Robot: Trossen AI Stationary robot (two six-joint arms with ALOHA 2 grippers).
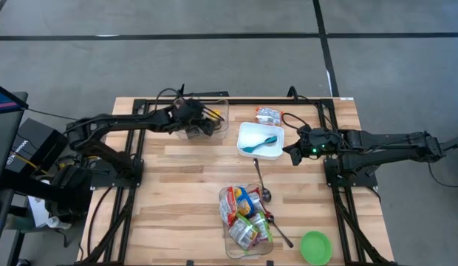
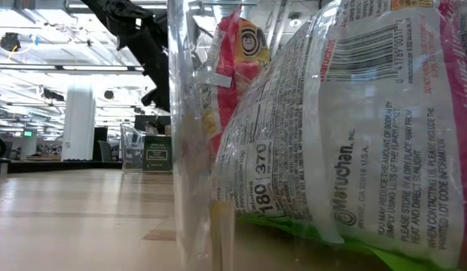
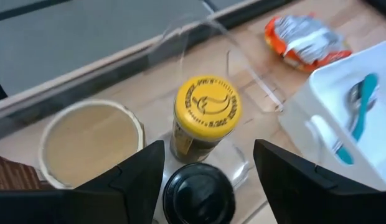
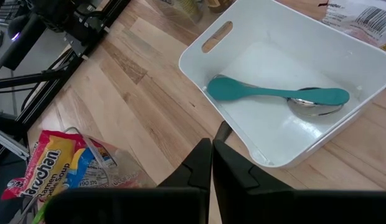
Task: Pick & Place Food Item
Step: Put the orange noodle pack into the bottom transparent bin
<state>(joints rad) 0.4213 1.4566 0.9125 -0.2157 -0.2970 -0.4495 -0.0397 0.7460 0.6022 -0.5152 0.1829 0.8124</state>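
A clear container (image 1: 203, 118) stands at the table's far side, left of centre. It holds a yellow-lidded jar (image 3: 207, 107), a black-lidded jar (image 3: 198, 194) and a tan-lidded cup (image 3: 90, 140). My left gripper (image 3: 208, 149) hovers open above this container (image 1: 207, 122), one finger on either side of the black-lidded jar, touching nothing. My right gripper (image 4: 211, 146) is shut and empty just off the white tray's right near corner (image 1: 290, 153). The white tray (image 4: 211, 68) holds a teal-handled spoon (image 4: 268, 93).
A clear bin of ramen packets (image 1: 246, 218) stands near the front edge and fills the low view (image 2: 331, 128). A loose spoon (image 1: 261, 185) lies between the bin and the tray. A green round dish (image 1: 315, 247) is at the front right. A snack packet (image 1: 269, 114) lies beyond the tray.
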